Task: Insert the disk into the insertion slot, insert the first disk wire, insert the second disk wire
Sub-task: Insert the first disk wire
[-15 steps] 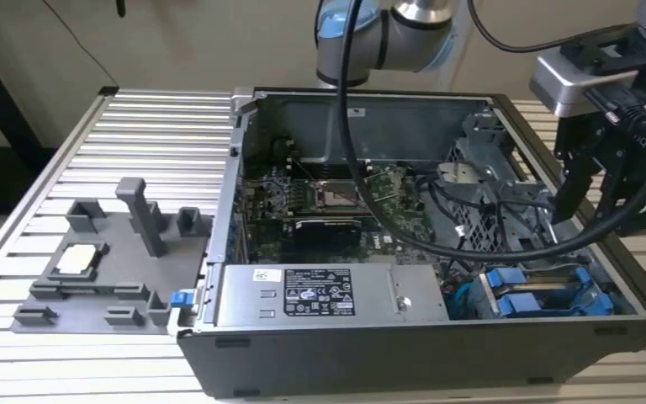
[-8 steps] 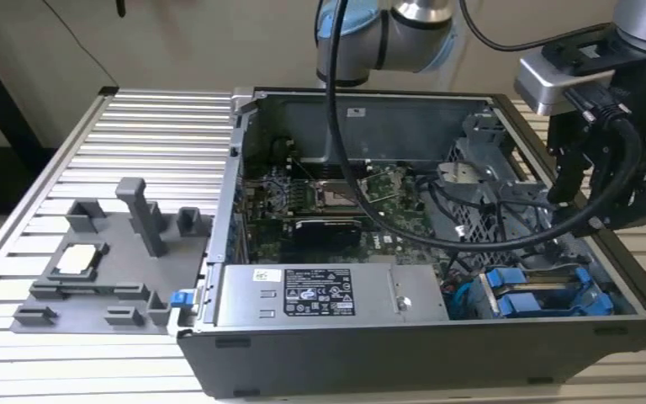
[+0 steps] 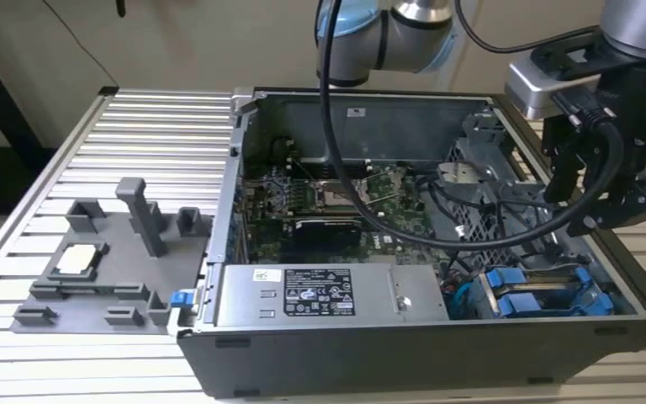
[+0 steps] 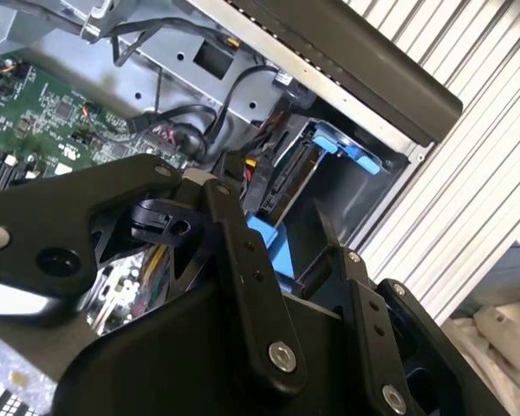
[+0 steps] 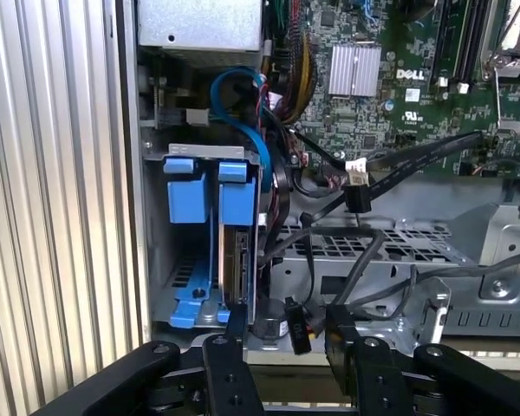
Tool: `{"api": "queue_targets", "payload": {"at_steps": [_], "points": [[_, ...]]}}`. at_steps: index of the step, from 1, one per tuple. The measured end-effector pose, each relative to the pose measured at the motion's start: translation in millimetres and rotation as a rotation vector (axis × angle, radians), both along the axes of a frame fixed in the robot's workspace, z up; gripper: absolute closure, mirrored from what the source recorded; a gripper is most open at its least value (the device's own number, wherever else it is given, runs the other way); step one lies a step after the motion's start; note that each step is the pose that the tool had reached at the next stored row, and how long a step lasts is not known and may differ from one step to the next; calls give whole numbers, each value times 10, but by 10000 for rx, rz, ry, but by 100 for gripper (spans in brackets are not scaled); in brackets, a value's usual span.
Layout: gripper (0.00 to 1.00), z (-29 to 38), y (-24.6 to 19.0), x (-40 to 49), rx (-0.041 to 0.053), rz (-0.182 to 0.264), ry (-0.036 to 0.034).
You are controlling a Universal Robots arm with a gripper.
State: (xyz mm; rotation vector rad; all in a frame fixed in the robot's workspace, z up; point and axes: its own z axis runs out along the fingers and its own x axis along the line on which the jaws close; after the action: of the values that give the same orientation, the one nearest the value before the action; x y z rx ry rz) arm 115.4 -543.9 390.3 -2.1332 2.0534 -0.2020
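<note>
The disk (image 5: 240, 260) stands edge-on in its blue carrier inside the insertion slot (image 5: 191, 260), a dark grey bay with blue tabs at the case's front corner on the exterior view's right (image 3: 542, 290). My gripper (image 5: 286, 329) hovers just off the bay, open, its two black fingers (image 5: 236, 322) apart. A loose black connector with coloured wires (image 5: 296, 328) lies in the gap between them, touching neither finger. In the second wrist view the gripper (image 4: 277, 204) frames the disk's blue carrier (image 4: 269, 238). In the exterior view the gripper (image 3: 592, 210) hangs above the case's right side.
A blue cable (image 5: 243, 95) loops above the bay beside the grey power-supply box (image 3: 317, 295). Black cables (image 5: 399, 165) cross the perforated cage (image 5: 364, 243) and the green motherboard (image 3: 335, 198). A grey fixture with posts (image 3: 110, 252) sits on the slatted table at the exterior view's left.
</note>
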Motion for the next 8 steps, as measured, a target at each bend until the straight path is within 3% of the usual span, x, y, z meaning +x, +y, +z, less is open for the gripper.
{"api": "queue_targets", "payload": {"at_steps": [8], "points": [[51,-4,0,0,3,1,-6]]}}
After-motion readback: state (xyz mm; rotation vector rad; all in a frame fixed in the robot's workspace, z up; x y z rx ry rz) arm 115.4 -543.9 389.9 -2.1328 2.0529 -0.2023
